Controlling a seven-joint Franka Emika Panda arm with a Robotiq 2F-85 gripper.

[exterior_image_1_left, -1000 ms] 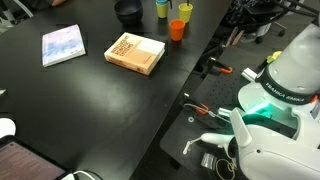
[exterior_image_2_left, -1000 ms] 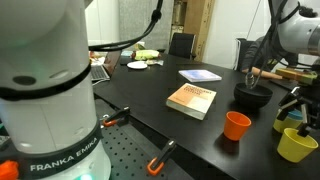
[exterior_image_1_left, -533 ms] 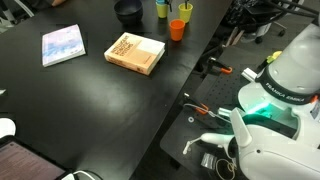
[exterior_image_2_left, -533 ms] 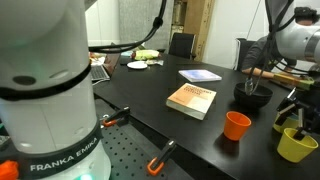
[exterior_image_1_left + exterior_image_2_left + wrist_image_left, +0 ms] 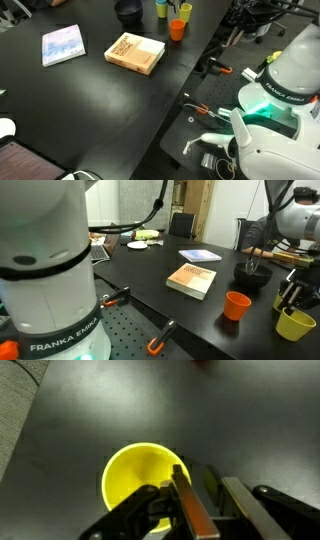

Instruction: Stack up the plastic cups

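The yellow cup [image 5: 140,480] stands upright on the black counter [image 5: 230,420], its mouth open to the wrist view, low in the middle of that view. The jaws reach down past its rim with a narrow gap between them. One finger [image 5: 186,500] crosses the cup's rim at about 4 o'clock, and the other lies outside the cup, past 3 o'clock. The cup's wall shows in the gap, but they seem to hold nothing yet.

In an exterior view the same cup [image 5: 297,327] has the jaws down past its rim. The orange cup [image 5: 237,305] stands apart at its 9 o'clock. From the orange cup, a dark bowl [image 5: 251,276] sits at 1 o'clock and a book [image 5: 192,280] lies at 10 o'clock. In an exterior view a blue cup [image 5: 161,8] stands at 11 o'clock from the orange one.
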